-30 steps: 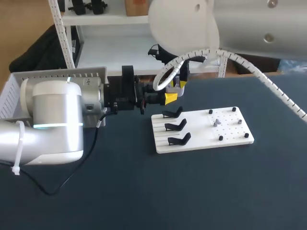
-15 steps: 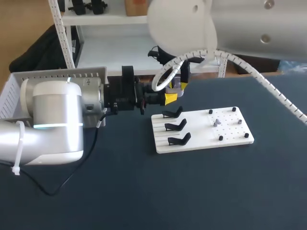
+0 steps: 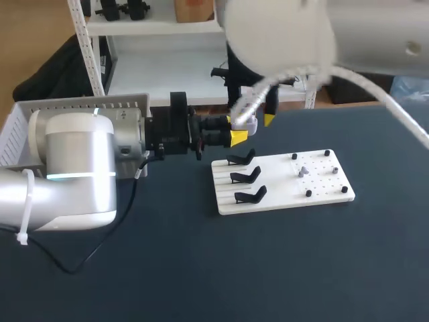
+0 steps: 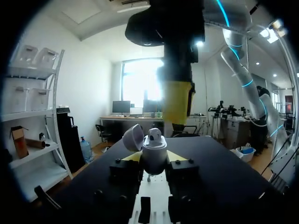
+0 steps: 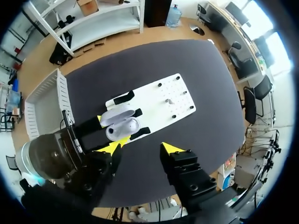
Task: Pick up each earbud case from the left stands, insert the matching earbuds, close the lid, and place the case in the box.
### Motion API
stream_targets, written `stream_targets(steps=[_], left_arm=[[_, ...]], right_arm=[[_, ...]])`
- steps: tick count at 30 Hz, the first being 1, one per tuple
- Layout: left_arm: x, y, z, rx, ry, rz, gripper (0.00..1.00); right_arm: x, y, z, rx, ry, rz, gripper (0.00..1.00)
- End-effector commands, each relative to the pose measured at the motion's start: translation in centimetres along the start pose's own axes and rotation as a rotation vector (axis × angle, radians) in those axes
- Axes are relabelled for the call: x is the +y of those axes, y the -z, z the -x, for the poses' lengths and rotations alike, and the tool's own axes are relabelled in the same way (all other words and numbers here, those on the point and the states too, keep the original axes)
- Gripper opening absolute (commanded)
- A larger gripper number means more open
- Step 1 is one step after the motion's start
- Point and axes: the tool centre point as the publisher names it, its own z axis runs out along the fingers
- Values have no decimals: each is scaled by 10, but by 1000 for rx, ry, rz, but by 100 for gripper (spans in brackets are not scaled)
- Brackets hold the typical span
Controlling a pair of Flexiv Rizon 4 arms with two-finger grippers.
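L arm (image 3: 74, 168) silver, cyan ring (image 3: 70, 176), yellow-tipped claw (image 3: 237, 134); R arm (image 3: 348, 33) white, coiled cable (image 3: 295, 74).

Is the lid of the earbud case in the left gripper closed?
No, the earbud case has its lid swung open to one side of the body.

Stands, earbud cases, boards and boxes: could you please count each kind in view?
Black stands: 3
Earbud case: 1
White board: 1
Box: 1
Total: 6
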Motion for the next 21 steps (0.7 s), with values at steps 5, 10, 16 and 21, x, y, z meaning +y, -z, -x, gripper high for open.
stream_targets(steps=[5, 10, 16, 21], left_arm=[[-1, 0, 0, -3, -1, 3, 0], [-1, 0, 0, -3, -1, 3, 0], [-1, 0, 0, -3, -1, 3, 0], [-1, 0, 0, -3, -1, 3, 0]], right_arm=[[-57, 7, -18, -150, 16, 153, 100], [-63, 8, -18, -159, 15, 145, 100], [-63, 8, -18, -159, 15, 145, 100], [-63, 8, -18, -159, 15, 145, 100]])
